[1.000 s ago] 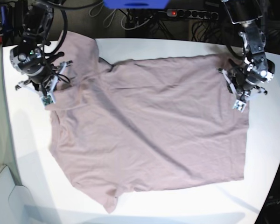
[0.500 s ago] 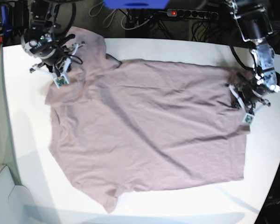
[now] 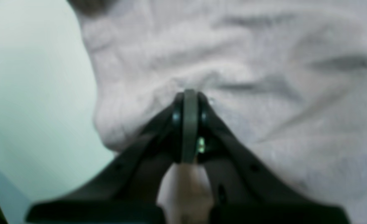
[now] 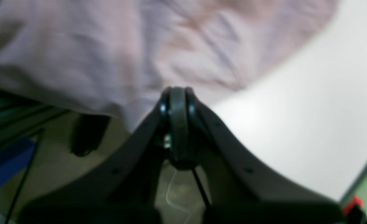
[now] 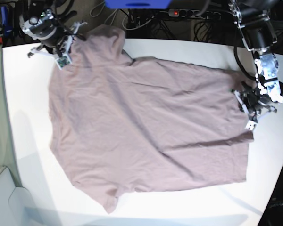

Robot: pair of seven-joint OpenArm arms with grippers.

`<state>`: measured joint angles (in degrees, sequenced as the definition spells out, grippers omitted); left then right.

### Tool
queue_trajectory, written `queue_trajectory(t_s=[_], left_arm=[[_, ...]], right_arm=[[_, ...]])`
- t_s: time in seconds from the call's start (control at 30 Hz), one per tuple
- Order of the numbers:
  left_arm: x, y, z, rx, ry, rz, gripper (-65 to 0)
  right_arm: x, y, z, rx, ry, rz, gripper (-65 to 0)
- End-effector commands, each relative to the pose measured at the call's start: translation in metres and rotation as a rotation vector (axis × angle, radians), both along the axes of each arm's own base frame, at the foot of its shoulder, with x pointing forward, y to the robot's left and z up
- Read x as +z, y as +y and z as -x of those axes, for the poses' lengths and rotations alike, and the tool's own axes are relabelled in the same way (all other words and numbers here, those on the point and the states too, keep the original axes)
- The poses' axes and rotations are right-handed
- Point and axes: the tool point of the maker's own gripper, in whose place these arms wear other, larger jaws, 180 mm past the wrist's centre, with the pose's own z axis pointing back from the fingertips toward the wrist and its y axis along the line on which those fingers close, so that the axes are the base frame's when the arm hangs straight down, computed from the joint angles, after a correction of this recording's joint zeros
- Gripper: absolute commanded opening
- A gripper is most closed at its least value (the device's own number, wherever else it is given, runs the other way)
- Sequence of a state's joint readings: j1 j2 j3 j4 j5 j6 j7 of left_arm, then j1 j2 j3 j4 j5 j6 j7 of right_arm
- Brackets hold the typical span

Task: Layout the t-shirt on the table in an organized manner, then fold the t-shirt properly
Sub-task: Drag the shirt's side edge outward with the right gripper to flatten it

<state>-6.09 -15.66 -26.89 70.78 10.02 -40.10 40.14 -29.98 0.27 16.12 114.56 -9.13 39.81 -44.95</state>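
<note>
Two sets of fingers (image 5: 61,47) (image 5: 249,109), pinched tight on the t-shirt (image 5: 146,132), now pulling it flatter across the worktop (image 5: 28,141).

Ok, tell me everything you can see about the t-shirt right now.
The t-shirt is a plain dusty pink, short-sleeved, of soft, faintly creased fabric. It lies spread nearly flat on the white table, turned sideways, with one sleeve pointing toward the near edge and shallow wrinkles running diagonally across the body. The right hand is shut on its near corner, pulling that part toward the near table edge. The left hand is shut on the opposite side edge, where the cloth bunches slightly. No print or label shows.
</note>
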Motion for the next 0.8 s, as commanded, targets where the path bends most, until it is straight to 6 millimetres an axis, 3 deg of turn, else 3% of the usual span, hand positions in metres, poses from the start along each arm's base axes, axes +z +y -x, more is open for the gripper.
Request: queue_trajectory(t_s=[0.0,0.17,0.3,0.4,0.6,0.77], left_arm=[[0.009,0.010,0.004,0.003,0.005,-0.045,-64.9],[0.027,0.012,0.021,-0.021,-0.005,-0.125,-64.9],[0.027,0.010,0.031,-0.032,0.001,-0.138,-64.9],[0.029,0.012,0.031,-0.026,-0.005,-0.140,-64.9],[0.060,0.038,0.033,0.105,-0.091,-0.153,-64.9],[0.063,0.054,0.049,0.175,-0.065,-0.171,-64.9]], right_arm=[[0.012,-0.008,-0.014,-0.007,-0.056,0.013,-65.0],[0.040,-0.028,-0.064,-0.059,-0.197,0.040,-65.0],[0.071,-0.024,-0.124,-0.060,-0.339,0.015,-65.0],[0.080,-0.009,-0.169,-0.029,-0.390,-0.030,-65.0],[0.052,0.006,-0.239,-0.003,-0.304,-0.131,-65.0],[0.026,0.006,-0.281,-0.014,-0.174,-0.202,-65.0]])
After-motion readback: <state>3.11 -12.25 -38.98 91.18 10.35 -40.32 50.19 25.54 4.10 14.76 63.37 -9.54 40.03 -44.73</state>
